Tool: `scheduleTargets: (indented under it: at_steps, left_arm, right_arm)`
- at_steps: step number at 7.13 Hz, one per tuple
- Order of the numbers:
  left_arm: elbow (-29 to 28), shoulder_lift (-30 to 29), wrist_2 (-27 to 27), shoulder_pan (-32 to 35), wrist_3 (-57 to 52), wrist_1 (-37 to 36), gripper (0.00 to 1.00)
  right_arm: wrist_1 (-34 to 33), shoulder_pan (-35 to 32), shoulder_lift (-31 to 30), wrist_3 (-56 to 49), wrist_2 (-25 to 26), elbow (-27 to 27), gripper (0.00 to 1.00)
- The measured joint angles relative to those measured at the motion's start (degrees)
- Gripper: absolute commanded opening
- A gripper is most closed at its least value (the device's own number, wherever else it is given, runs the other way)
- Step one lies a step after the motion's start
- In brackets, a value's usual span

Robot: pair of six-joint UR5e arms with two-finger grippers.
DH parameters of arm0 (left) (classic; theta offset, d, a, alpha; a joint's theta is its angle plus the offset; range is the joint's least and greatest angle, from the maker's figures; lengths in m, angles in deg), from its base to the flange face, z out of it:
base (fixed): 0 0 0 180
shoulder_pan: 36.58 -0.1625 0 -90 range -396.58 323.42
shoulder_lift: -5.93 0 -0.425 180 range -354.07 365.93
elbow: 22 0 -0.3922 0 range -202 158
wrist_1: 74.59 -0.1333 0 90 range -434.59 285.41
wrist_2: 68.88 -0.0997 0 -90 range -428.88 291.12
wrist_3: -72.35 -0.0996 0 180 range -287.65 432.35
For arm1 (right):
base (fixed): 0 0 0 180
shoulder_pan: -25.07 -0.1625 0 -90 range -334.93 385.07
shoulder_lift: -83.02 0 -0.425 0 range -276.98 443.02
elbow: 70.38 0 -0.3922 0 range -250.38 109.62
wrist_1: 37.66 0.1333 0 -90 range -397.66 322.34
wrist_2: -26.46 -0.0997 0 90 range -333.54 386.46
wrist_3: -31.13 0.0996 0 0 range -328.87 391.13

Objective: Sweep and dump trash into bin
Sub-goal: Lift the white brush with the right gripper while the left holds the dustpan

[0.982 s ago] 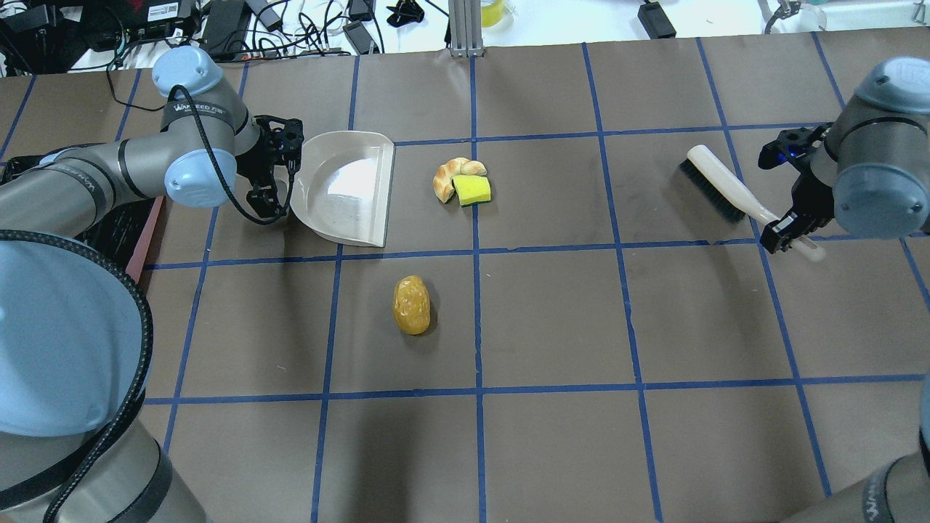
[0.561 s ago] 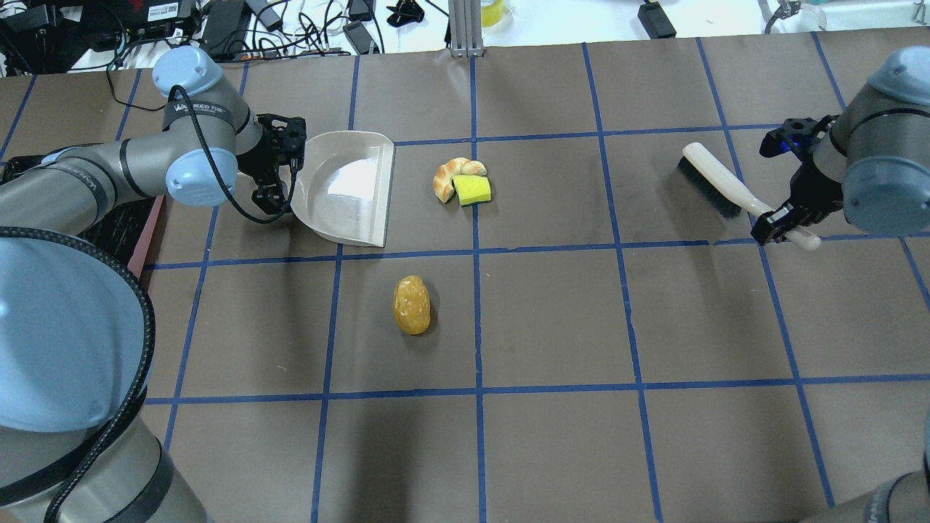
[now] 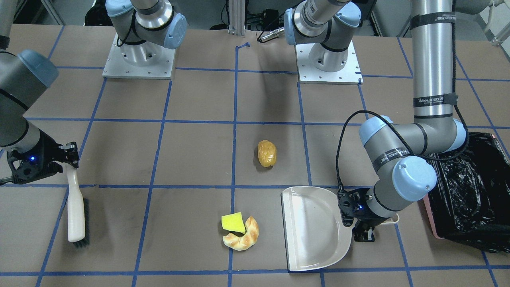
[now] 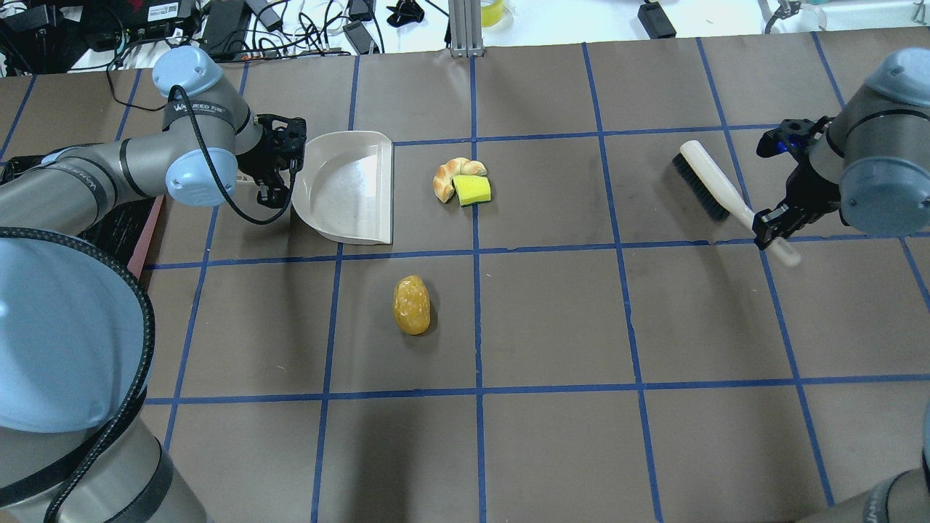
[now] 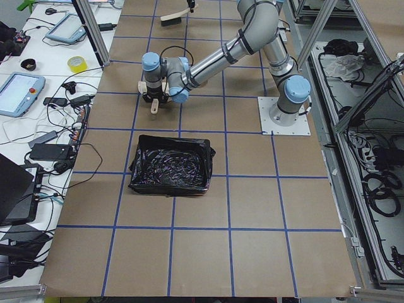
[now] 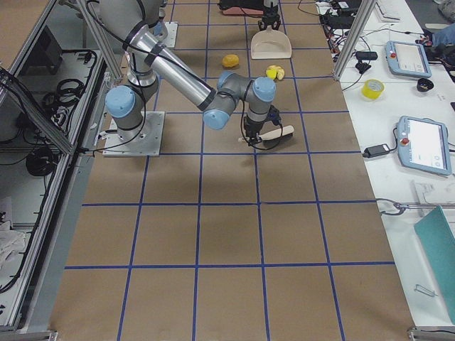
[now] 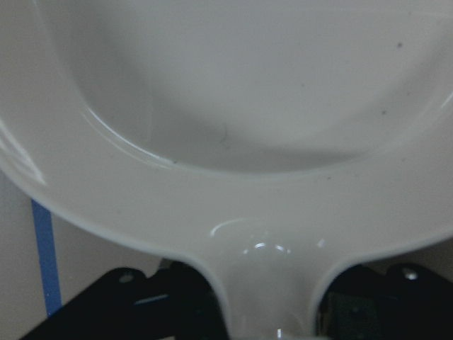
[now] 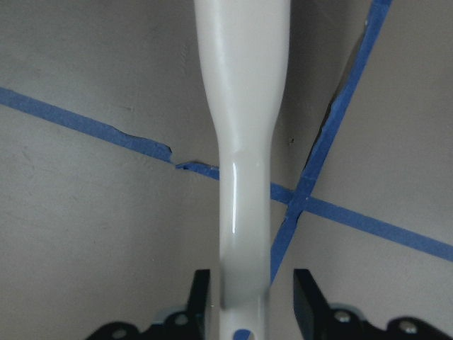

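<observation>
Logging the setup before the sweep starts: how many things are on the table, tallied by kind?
trash pieces: 3 (potato, croissant, wedge)
dustpan: 1
brush: 1
bin: 1
total: 6

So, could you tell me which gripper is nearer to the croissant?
Left. The left gripper holds the dustpan next to the croissant; the right gripper is open around the brush's handle, farther off on the other side.

Brown table (image 4: 552, 319) with a blue tape grid (image 4: 477, 327), white bench (image 4: 567, 18) with cables (image 4: 320, 29) beyond.
</observation>
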Motion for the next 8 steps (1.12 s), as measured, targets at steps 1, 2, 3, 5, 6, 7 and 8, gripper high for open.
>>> scheduleTargets:
  at_steps: [1, 2, 3, 5, 6, 7, 8]
  left_arm:
    - [-0.03, 0.01, 0.0, 0.0, 0.09, 0.06, 0.0]
    - [-0.05, 0.0, -0.07, 0.0, 0.31, 0.24, 0.0]
    - [-0.08, -0.01, -0.19, 0.02, 0.43, 0.41, 0.0]
    - [-0.22, 0.05, -0.47, 0.22, 0.39, 0.51, 0.0]
    - [-0.28, 0.22, -0.64, 0.32, 0.39, 0.54, 0.0]
    - [-0.3, 0.51, -0.82, 0.64, 0.41, 0.61, 0.0]
    - [-0.43, 0.68, -0.97, 1.16, 0.41, 0.66, 0.0]
  right_arm:
    - [-0.02, 0.03, 0.22, -0.05, 0.14, 0.07, 0.65]
    - [-0.01, 0.06, 0.35, -0.1, 0.22, 0.16, 0.62]
    - [0.05, 0.07, 0.49, -0.1, 0.27, 0.23, 0.45]
    - [1.52, 0.07, 0.64, -0.03, 0.43, 0.11, 0.0]
    - [2.26, 0.08, 0.51, -0.03, 1.0, -0.07, 0.0]
    - [2.76, 0.08, 0.33, -0.13, 2.16, -0.26, 0.0]
    - [3.14, 0.08, 0.11, -0.1, 2.96, -0.54, 0.0]
